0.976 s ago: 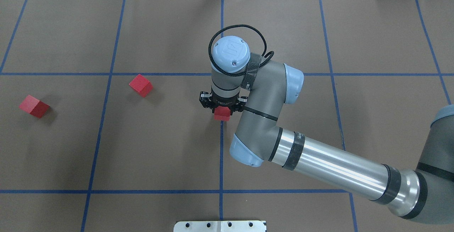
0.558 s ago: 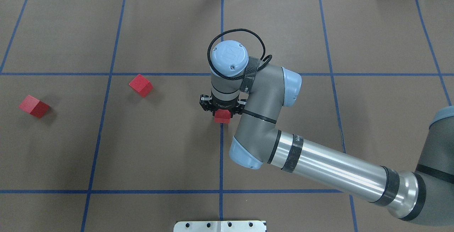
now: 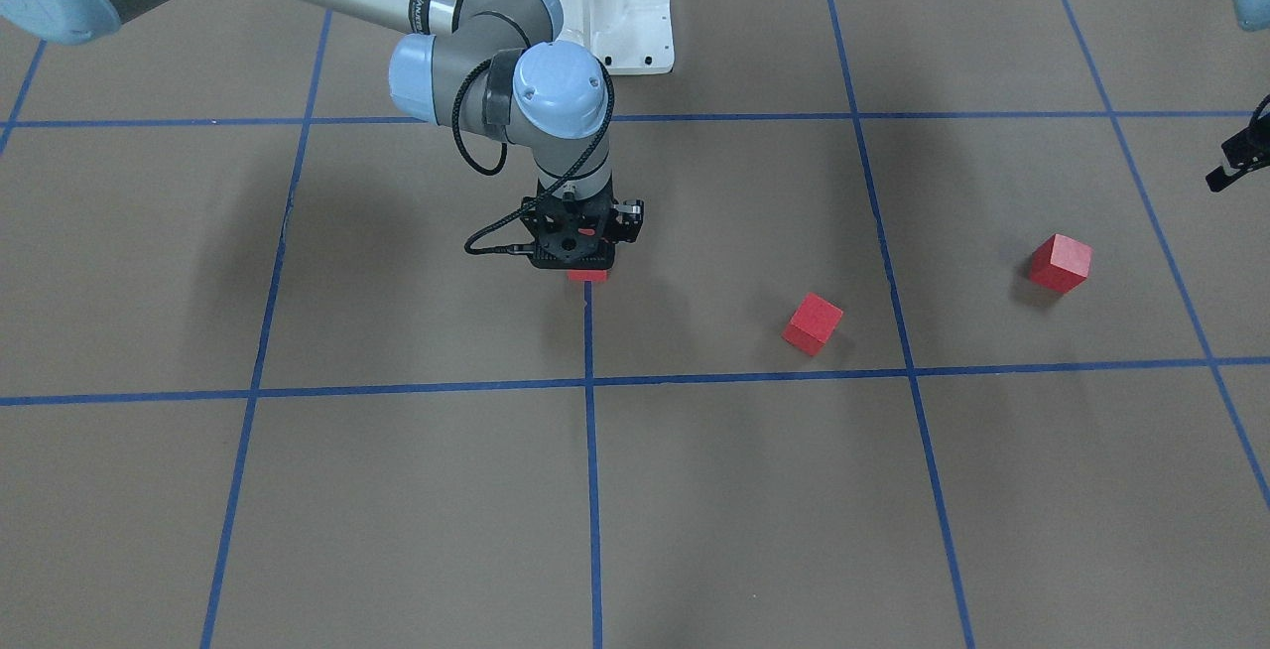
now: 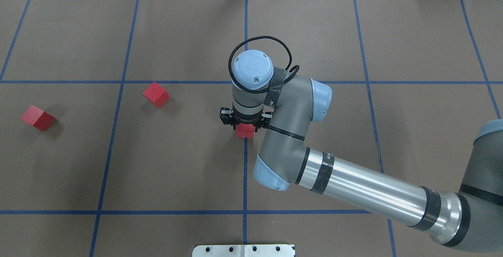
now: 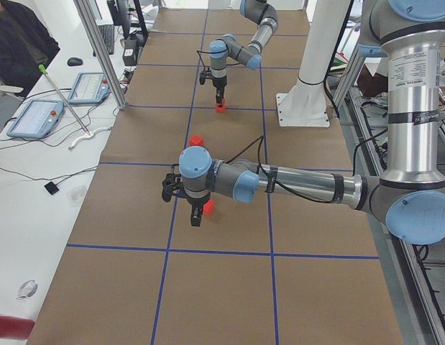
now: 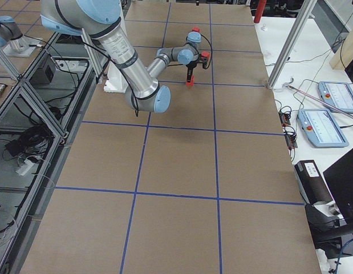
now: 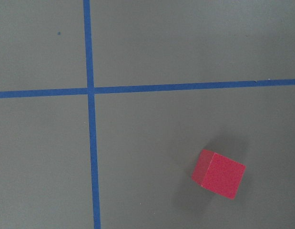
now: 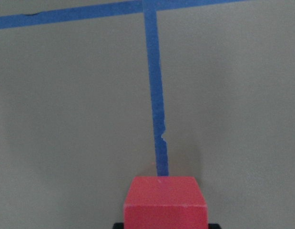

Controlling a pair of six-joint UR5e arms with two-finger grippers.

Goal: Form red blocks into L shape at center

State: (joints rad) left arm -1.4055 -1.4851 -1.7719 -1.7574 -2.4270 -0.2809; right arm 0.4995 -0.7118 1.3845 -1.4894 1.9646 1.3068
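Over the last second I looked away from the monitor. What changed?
The right gripper came down slightly over the tape line, now opening around its red block. The middle block and the leftmost block stayed put.

**Overhead exterior:** high behind the robot, facing forward and down on the brown surface; the right arm enters at 4 o'clock.
**Front-facing exterior:** opposite side, steeply down, robot base at 12 o'clock.
**Side views:** far, oblique, along the surface from each end.
**Left wrist camera:** close, straight down, a red block at 5 o'clock.
**Right wrist camera:** closest, second red block at 6 o'clock.

Overhead, front-facing and right wrist views share the blue tape line.
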